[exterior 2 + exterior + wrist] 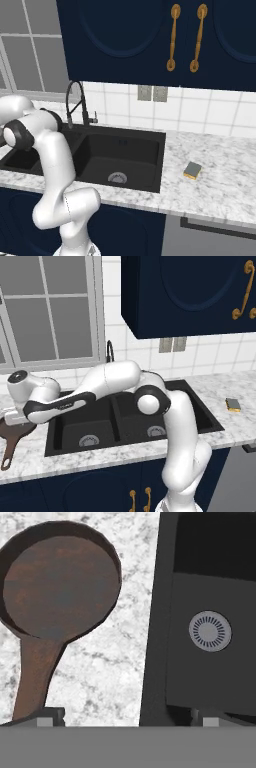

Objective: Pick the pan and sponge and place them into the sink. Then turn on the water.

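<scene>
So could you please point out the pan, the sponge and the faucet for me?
pan (60, 587): hand view, middle of its floor.
sponge (192, 170): right base view, its dark top.
faucet (75, 102): right base view, its coiled neck.

So right under the jaws you've got the white-and-grey marble counter (115, 662), bare stone there. Above and behind the jaws sits a big grey-framed window (50, 306). Well off to the jaws' right there's a navy upper cabinet (190, 291) with a curly gold handle (245, 291), two grey outlet plates (172, 344) on the white tile backsplash (220, 351) just below it. Down below counter level, navy lower cabinet doors (100, 486) with gold pulls (140, 499).
</scene>
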Available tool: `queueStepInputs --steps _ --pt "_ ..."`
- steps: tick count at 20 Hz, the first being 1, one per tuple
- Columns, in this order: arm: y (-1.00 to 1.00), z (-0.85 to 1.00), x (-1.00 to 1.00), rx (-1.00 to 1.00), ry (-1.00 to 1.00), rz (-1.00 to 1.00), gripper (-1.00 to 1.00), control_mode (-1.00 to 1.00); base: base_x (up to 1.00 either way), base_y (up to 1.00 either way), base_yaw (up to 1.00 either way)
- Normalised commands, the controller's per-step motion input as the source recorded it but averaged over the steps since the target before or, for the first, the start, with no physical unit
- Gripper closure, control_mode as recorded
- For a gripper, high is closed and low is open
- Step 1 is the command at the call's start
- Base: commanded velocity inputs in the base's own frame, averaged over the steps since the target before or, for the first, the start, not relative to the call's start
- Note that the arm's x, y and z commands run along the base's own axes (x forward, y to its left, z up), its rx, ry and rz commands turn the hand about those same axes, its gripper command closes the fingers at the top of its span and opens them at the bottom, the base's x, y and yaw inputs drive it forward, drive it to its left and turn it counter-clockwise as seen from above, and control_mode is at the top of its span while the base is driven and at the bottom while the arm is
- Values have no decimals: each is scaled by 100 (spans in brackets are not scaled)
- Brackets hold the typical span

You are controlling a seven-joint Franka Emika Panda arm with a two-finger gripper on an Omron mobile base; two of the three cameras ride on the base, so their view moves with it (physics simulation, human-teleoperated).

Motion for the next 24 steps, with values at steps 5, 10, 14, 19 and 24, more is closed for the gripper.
queueStepInputs --steps 5,10,14,19,24 --pt "16 -7 -33 0 7 0 -100 -100 0 0 0" --pt "25 -3 -21 1 3 0 -100 -100 0 0 0" --pt "52 0 -1 0 10 0 -100 -100 0 0 0" --pt "35 -12 0 0 5 0 -100 -100 0 0 0" --pt "30 -10 0 0 5 0 -100 -100 0 0 0"
